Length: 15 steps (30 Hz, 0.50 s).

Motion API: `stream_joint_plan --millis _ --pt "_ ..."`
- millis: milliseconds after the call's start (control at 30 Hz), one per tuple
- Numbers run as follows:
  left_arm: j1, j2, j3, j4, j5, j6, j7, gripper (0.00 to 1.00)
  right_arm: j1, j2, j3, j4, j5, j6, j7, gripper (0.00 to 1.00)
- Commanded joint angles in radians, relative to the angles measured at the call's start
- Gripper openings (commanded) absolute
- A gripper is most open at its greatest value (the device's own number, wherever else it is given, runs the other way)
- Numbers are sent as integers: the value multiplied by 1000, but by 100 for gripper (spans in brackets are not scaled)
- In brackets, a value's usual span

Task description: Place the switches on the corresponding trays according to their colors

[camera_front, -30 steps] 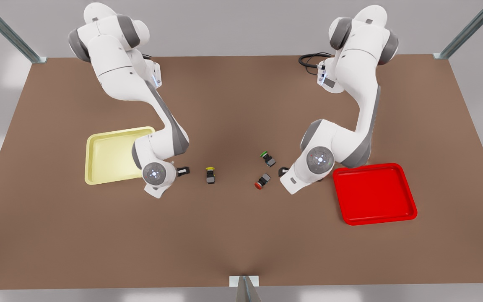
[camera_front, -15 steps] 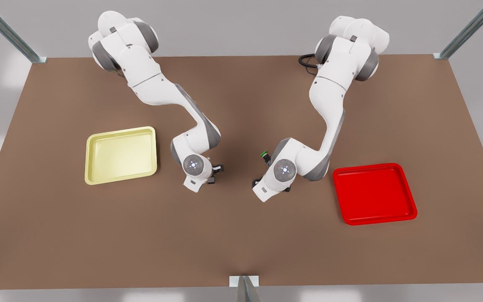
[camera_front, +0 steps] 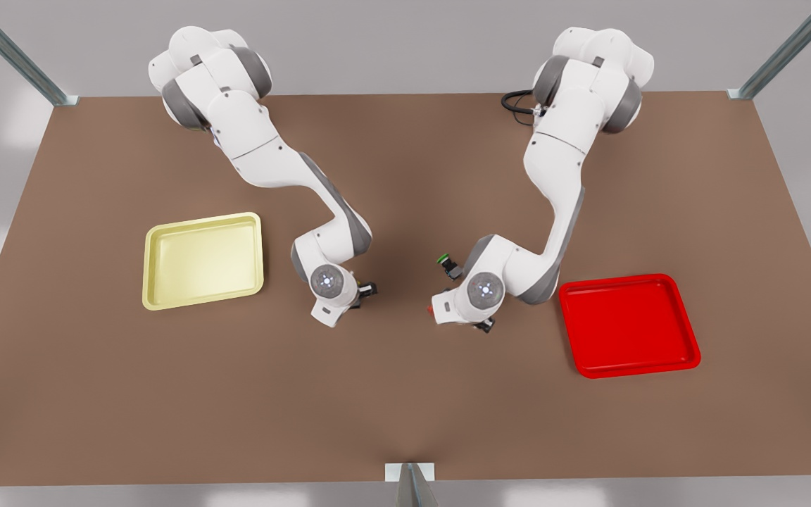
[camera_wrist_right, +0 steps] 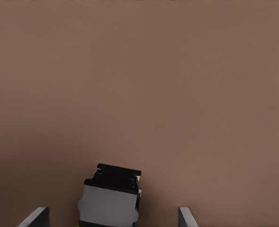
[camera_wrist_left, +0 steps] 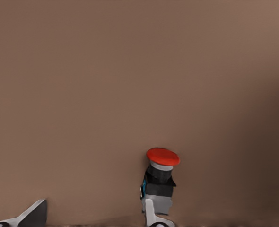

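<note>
The red-capped switch stands on the table right beside one finger of my open left gripper, off to one side of the gap. In the front view this gripper is low over the table at the picture's right, with a bit of red cap showing at its edge. My open right gripper straddles a dark switch body; its cap is hidden. This gripper is right of the pale yellow tray. The red tray lies at the front view's right.
A green-capped switch stands just behind the left arm's wrist. The brown table has open room in front. Metal frame posts stand at the back corners, and a bracket sits at the front edge.
Both arms swung inward from beside the trays to the middle of the table. Each wrist now covers a switch that lay in the open one second ago.
</note>
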Motion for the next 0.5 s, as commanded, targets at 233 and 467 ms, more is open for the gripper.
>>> stream_joint_plan --millis 233,467 --pt "8 -113 -3 -213 -61 175 69 99 6 6 0 6 2 -4 46 72" --pt "28 -147 -21 -271 -89 234 112 99 6 6 0 12 4 -4 47 72"
